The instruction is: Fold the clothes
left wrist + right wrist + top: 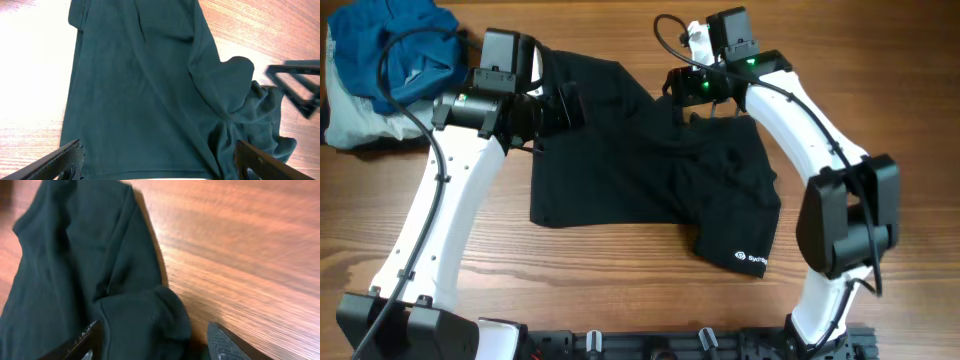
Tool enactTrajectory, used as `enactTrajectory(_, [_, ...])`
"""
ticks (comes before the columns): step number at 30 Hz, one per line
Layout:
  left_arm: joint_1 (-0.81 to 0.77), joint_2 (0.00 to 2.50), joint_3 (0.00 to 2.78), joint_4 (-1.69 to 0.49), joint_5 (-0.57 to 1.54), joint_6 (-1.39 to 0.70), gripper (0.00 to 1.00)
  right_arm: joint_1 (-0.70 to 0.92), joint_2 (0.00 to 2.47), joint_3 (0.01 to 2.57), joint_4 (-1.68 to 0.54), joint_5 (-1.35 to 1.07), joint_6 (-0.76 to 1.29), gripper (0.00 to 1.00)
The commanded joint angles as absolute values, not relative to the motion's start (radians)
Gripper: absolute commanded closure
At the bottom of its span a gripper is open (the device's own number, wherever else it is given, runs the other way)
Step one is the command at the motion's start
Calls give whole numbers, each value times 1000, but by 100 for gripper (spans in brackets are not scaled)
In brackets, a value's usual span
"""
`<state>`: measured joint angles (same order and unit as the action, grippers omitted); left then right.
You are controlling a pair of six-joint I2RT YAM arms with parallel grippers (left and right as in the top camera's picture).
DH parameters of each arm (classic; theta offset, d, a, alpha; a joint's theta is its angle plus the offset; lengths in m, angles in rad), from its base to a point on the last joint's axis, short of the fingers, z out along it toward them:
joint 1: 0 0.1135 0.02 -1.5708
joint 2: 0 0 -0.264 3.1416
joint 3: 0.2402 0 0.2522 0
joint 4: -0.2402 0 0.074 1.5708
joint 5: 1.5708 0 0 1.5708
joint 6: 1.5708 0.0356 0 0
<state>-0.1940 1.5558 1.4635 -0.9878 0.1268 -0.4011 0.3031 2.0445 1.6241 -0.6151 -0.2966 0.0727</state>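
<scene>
Left gripper (157, 155) and right gripper (152, 337), both spread over the crumpled black fabric garment (650, 170), should pinch matching edge corners before folding.

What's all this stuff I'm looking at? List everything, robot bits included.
table: one, brown wood, under everything
shorts: one pair, black, spread mid-table, rumpled along the far right edge
logo: one, white, on the shorts' near right leg
blue garment: one, blue, bunched at the table's far left
pale garment: one, grey-white, under the blue garment
cable: one, black, looping over the blue garment
left arm: one, white with black joints, left side
right arm: one, white with black joints, right side
left fingers: two, black, spread open over the shorts
right fingers: two, black, spread open at the shorts' rumpled edge
</scene>
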Motion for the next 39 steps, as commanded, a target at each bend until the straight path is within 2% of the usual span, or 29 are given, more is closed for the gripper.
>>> enactTrajectory(1, [-191, 1552, 1470, -985, 114, -397, 5, 290, 2124, 1638, -604, -406, 53, 35])
enactTrajectory(10, [-191, 1552, 1470, -985, 114, -397, 5, 207, 2187, 1638, -472, -622, 114, 40])
enactTrajectory(13, [-191, 1552, 1470, -985, 114, -396, 5, 197, 2226, 1638, -471, -667, 134, 50])
enactTrajectory(21, [-191, 1552, 1470, -985, 114, -396, 5, 168, 2250, 1636, -463, -789, 138, 61])
enactTrajectory(24, [-191, 1552, 1470, -985, 114, -396, 5, 151, 2251, 1635, -467, -825, 138, 75])
enactTrajectory(28, [-191, 1552, 1470, -984, 113, -396, 5, 138, 2251, 1635, -469, -864, 137, 85])
enactTrajectory(32, [-191, 1552, 1470, -982, 113, -396, 5, 133, 2249, 1638, -463, -866, 129, 96])
enactTrajectory(35, [-191, 1552, 1470, -977, 113, -396, 5, 125, 2228, 1706, -481, -832, 80, 96])
enactTrajectory(39, [-191, 1552, 1470, -978, 113, -396, 5, 107, 2195, 1867, -540, -611, 82, 96])
